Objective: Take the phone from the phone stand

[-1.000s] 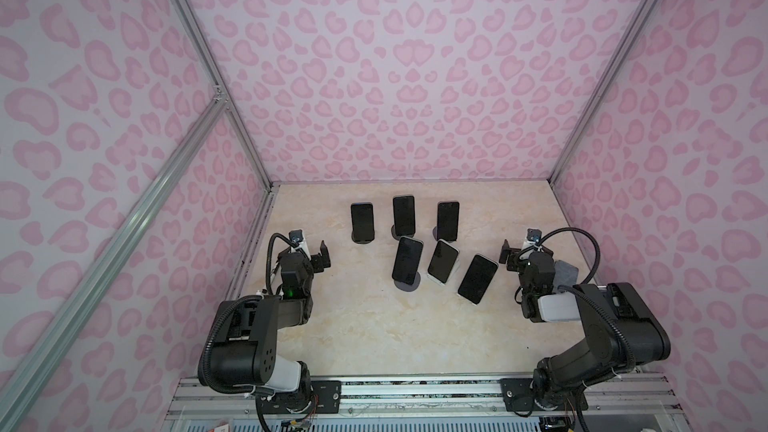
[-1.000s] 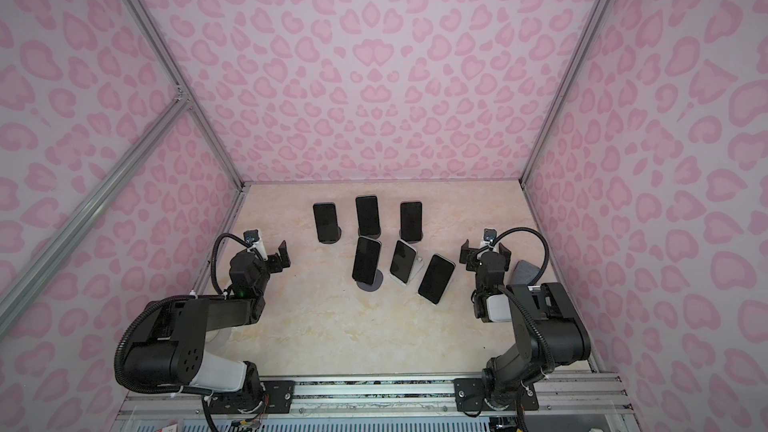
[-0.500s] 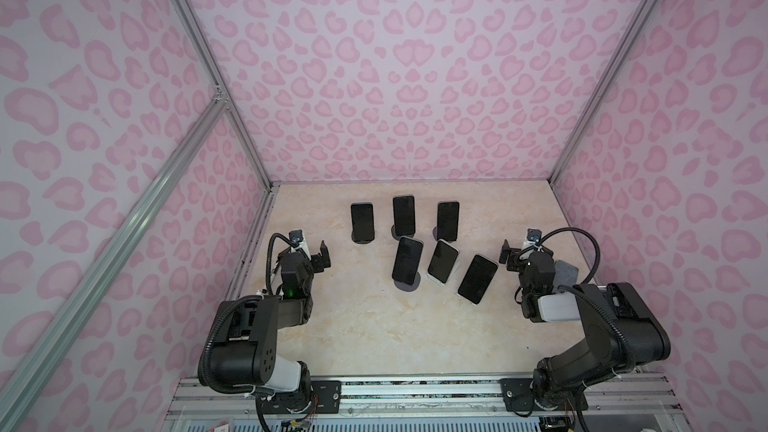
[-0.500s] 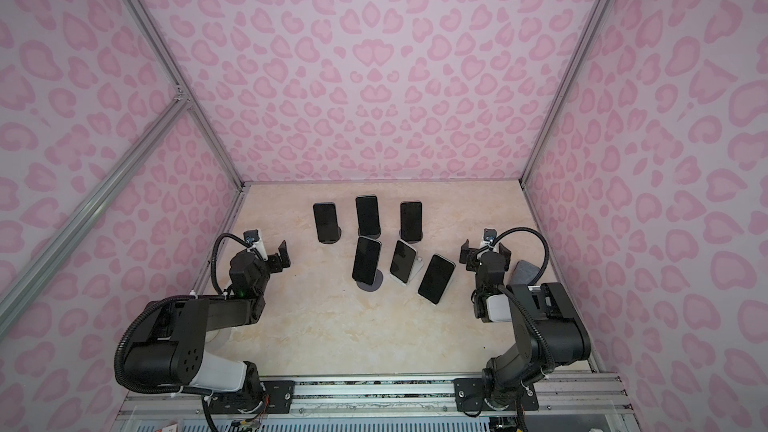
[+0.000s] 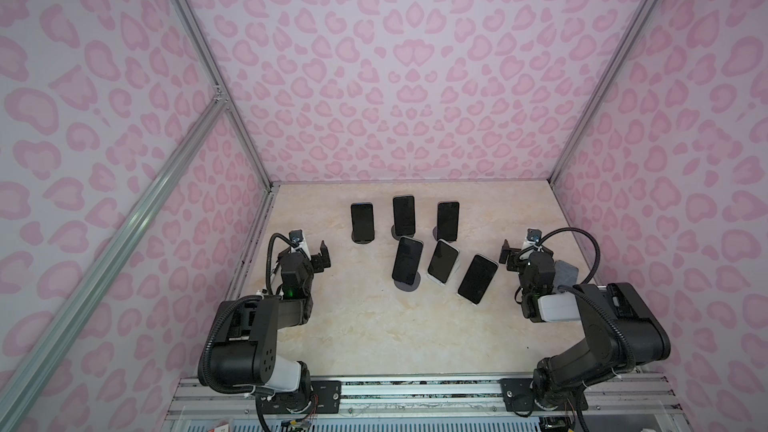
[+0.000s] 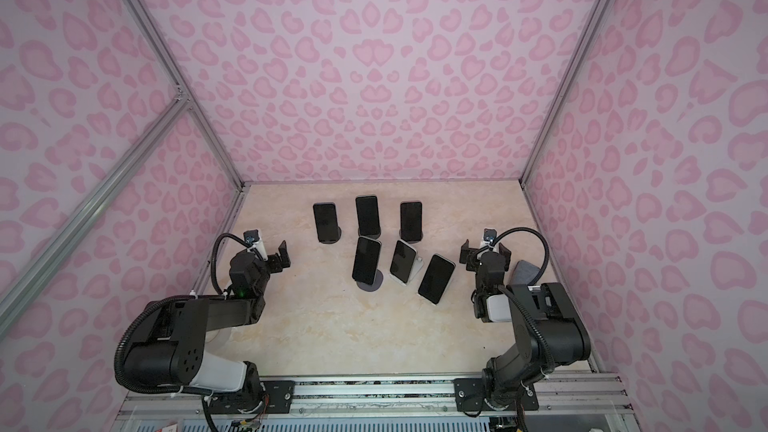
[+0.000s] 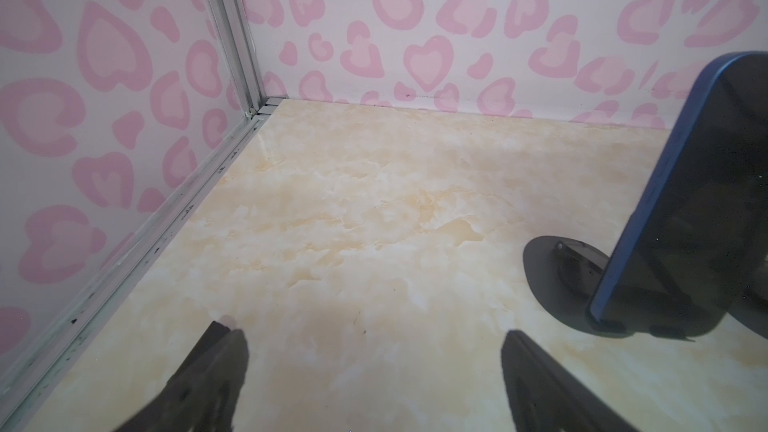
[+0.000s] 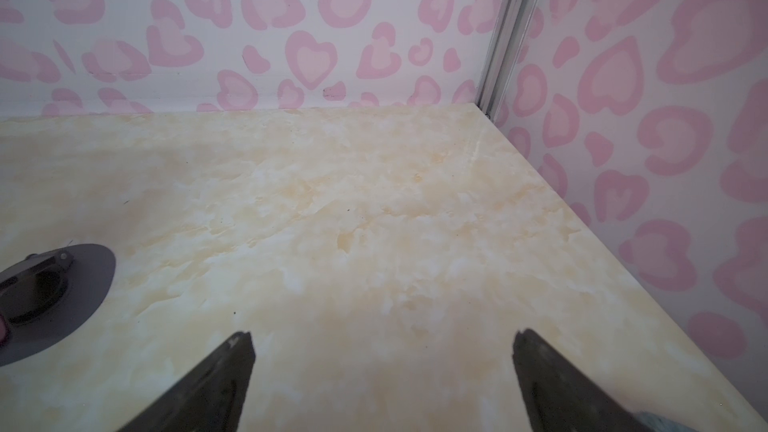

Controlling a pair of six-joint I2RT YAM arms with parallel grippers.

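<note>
Both top views list six phones, each leaning back on its own stand near the middle of the table (image 5: 374,338), screens dark and facing the arms.

Back row, set apart from one another:
- left phone (image 5: 362,220) on a dark round stand (image 5: 360,238)
- middle phone (image 5: 404,215)
- right phone (image 5: 448,220)

Front row, closer together and turned at differing angles:
- phone on a grey round stand (image 5: 407,283)
- phone on a white stand (image 5: 440,281)
- outermost phone (image 5: 477,278), its support hidden behind it

Every phone sits on its stand. The task names no particular one, so which is meant cannot be told. The backward lean, I judge, leaves top and side edges free for a pinch.

Left wrist view: evidently the left phone, blue-edged, its lower edge seated in the stand's lip. The left gripper (image 7: 369,329) has its jaws wide with nothing between them, low over bare table just beside that stand.

Right wrist view: the right gripper (image 8: 384,332) likewise has its jaws wide and empty over bare table. A grey round base (image 8: 62,297) shows at the frame edge.

Both grippers flank the group from the outer sides, apart from every phone. This looks like a ready posture, with removal not yet begun.

A grey pad (image 5: 566,273) lies by the right arm, purpose unclear. Pink heart-patterned walls (image 5: 395,76) enclose three sides.
</note>
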